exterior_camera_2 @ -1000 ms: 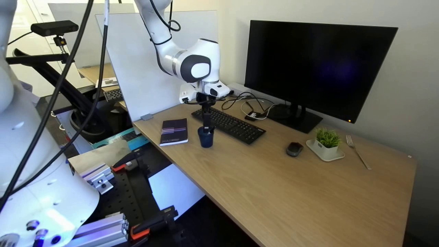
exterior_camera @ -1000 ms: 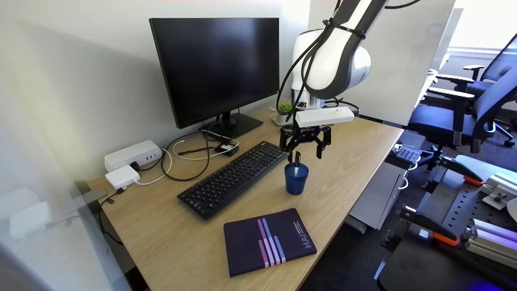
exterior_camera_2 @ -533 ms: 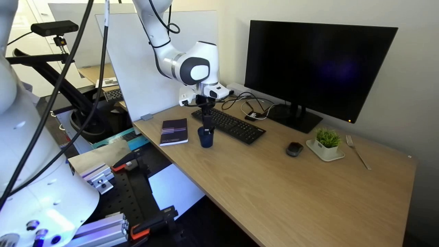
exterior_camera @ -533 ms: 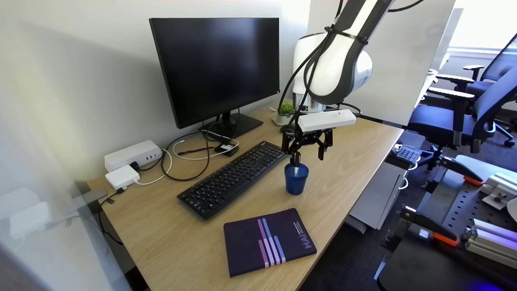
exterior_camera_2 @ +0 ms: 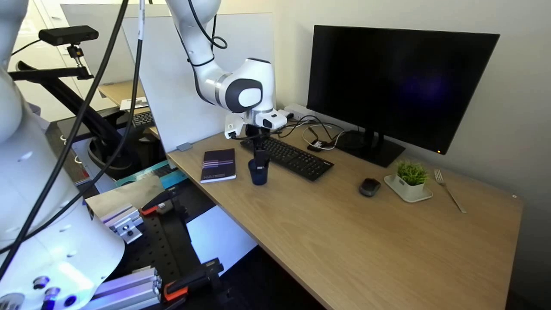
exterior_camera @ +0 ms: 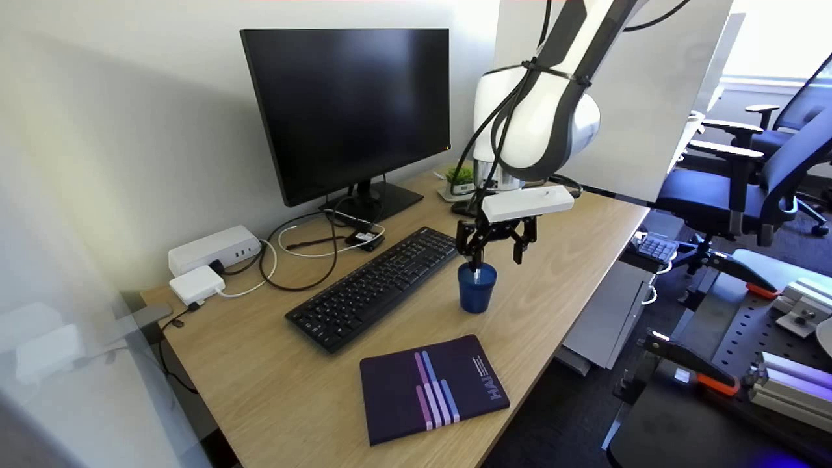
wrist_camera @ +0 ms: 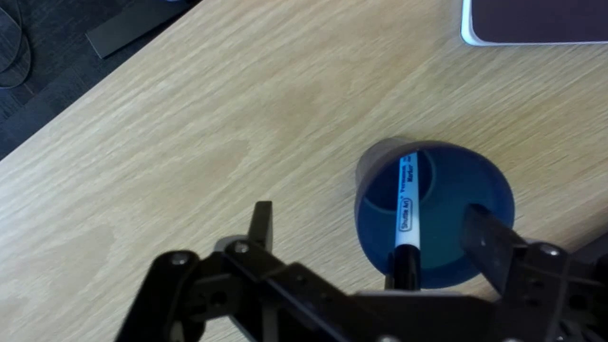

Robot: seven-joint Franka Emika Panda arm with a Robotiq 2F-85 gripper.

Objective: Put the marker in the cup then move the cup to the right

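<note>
The dark blue cup (exterior_camera: pixel 475 294) stands upright on the desk, and it also shows in the other views (exterior_camera_2: pixel 258 175) (wrist_camera: pixel 451 190). The marker (wrist_camera: pixel 408 204) leans inside it, white body down and black cap up; its white part shows in an exterior view (exterior_camera: pixel 477 275). My gripper (wrist_camera: pixel 370 223) is open, with nothing between its fingers held. One finger reaches over the cup's opening beside the marker; the other is outside the cup, above the desk. In the exterior views the gripper (exterior_camera: pixel 496 259) (exterior_camera_2: pixel 260 162) is low at the cup's rim and hides the marker's cap.
A black keyboard (exterior_camera: pixel 377 289) lies close to the cup, and a dark notebook (exterior_camera: pixel 432 390) lies in front. A monitor (exterior_camera: pixel 351 110), mouse (exterior_camera_2: pixel 369 187), potted plant (exterior_camera_2: pixel 408 178) and fork (exterior_camera_2: pixel 450 191) are also on the desk. The desk's edge is near the cup.
My gripper has moved down towards the cup, and its one finger now reaches the cup's rim. The fingers stay open. The cup and marker have not visibly moved.
</note>
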